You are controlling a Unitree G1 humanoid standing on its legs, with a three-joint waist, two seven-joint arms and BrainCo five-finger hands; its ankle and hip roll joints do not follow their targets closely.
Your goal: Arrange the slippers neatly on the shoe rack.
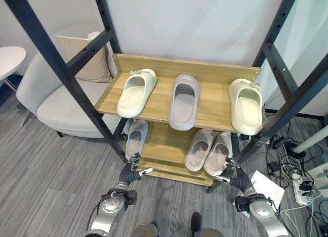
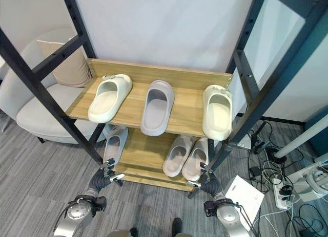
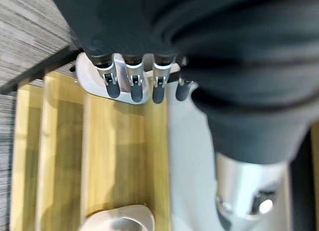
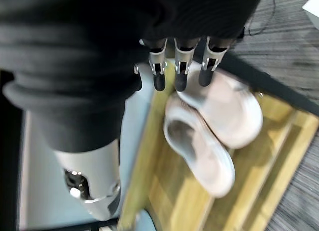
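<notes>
Both hands hang empty, fingers relaxed, in front of the shoe rack (image 1: 154,163): left hand (image 1: 134,171), right hand (image 1: 234,176). The cream slipper (image 1: 247,106) seems to overhang the rack's top shelf edge; a careless brush could tip it off.

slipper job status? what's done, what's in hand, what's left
Done: all six slippers sit on the shoe rack, and the pale pair on the lower shelf lies side by side. In hand: nothing; the left robot hand and right robot hand hang open before the lower shelf. Left: the two cream slippers are split by a grey slipper, whose likely mate, the single slipper, lies below.
</notes>
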